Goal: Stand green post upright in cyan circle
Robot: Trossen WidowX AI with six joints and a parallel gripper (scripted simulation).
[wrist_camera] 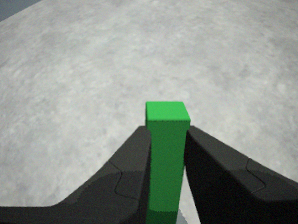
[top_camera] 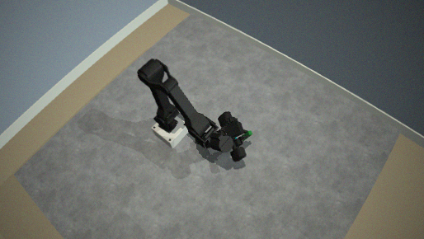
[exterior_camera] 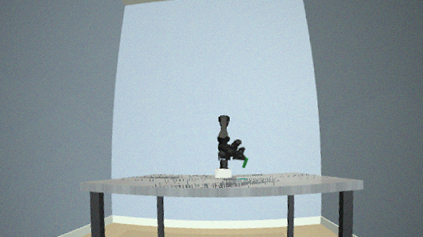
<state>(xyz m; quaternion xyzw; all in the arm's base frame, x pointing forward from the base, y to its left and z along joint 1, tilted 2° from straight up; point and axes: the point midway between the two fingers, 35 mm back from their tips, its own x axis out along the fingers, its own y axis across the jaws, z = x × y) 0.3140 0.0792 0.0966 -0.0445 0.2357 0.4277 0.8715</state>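
My gripper (top_camera: 242,138) (exterior_camera: 241,158) (wrist_camera: 165,135) is shut on the green post (top_camera: 248,133) (exterior_camera: 245,162) (wrist_camera: 165,163). It holds the post a little above the grey table top (top_camera: 297,124) (exterior_camera: 203,186) (wrist_camera: 93,63). In the exterior view the post hangs tilted, its lower end pointing down and to the left. In the wrist view the post runs lengthwise between the two black fingers, with its far end sticking out past the tips.
The arm's white base block (top_camera: 170,133) (exterior_camera: 223,172) stands on the table behind the gripper. The table stands on dark legs (exterior_camera: 98,228) in a room with a tan floor (top_camera: 396,198).
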